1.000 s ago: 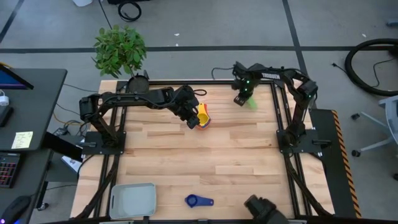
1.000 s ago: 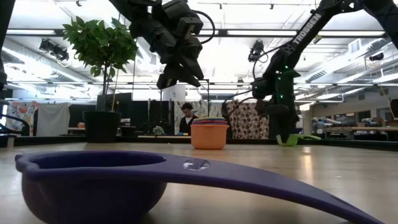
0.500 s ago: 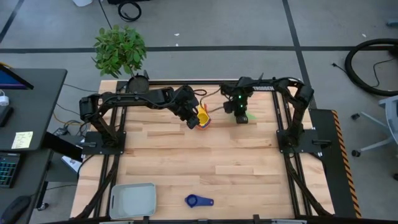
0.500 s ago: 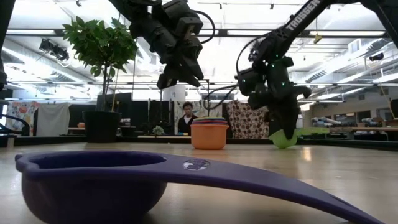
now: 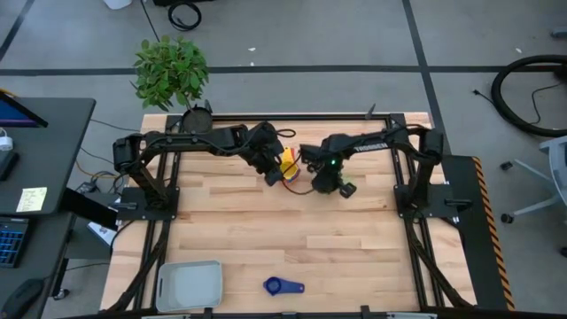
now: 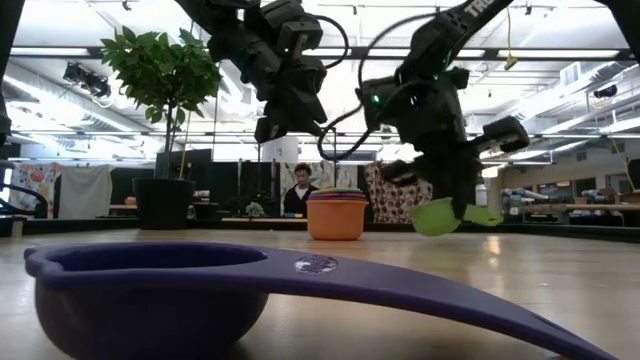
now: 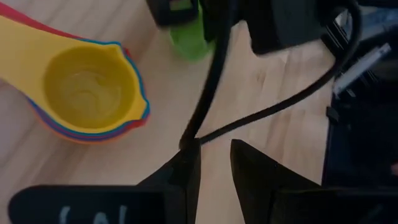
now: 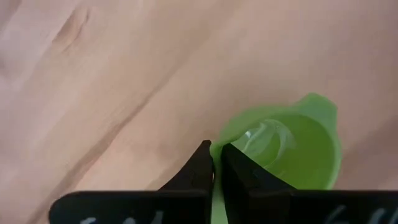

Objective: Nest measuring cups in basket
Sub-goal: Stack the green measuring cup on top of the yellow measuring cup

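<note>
Measuring cups: nested stack (image 5: 290, 167) with yellow on top sits on the worktop (image 5: 283, 221) near the far edge, orange cup outermost in the low view. Green cup (image 6: 437, 215) is pinched by its handle by the right gripper (image 8: 216, 163), fingers clamped close to the cup wall, cup lifted clear of the wood, just right of the stack. Green cup is hidden under the arm in the high view. Left gripper (image 7: 211, 163) hangs above the stack, fingers slightly apart, holding nothing. Dark blue cup (image 5: 283, 285) lies alone at the near edge of the worktop, handle pointing right. Basket (image 5: 189, 284) sits at the near left corner, just left of the dark blue cup, no cups inside. Potted plant (image 5: 171, 71) stands off the far left corner.
</note>
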Tool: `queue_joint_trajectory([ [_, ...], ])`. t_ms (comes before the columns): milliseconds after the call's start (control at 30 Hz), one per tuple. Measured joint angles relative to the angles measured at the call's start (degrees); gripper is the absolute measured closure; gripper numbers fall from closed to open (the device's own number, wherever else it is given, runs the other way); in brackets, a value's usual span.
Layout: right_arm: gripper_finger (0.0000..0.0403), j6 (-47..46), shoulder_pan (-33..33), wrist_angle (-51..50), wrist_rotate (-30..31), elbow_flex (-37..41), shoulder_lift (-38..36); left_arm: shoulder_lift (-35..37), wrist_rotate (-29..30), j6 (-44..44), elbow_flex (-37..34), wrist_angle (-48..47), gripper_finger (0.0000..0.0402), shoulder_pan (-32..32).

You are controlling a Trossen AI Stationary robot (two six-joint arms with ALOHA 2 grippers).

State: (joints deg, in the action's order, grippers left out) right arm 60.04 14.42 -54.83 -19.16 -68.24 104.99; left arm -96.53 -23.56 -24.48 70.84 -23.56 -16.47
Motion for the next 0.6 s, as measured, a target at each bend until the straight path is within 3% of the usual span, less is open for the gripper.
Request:
queue_joint_trajectory([
  [367,0.0386,13.8,-10.5,12.2,4.7,0.7,0.0,0.0,-3.4,2.7,0.0,0.3,0.0308,-0.1],
  [600,0.0386,17.4,-16.1,19.7,7.9,7.6,-0.5,0.0,-4.2,3.3,0.0,0.2,0.0308,0.0],
])
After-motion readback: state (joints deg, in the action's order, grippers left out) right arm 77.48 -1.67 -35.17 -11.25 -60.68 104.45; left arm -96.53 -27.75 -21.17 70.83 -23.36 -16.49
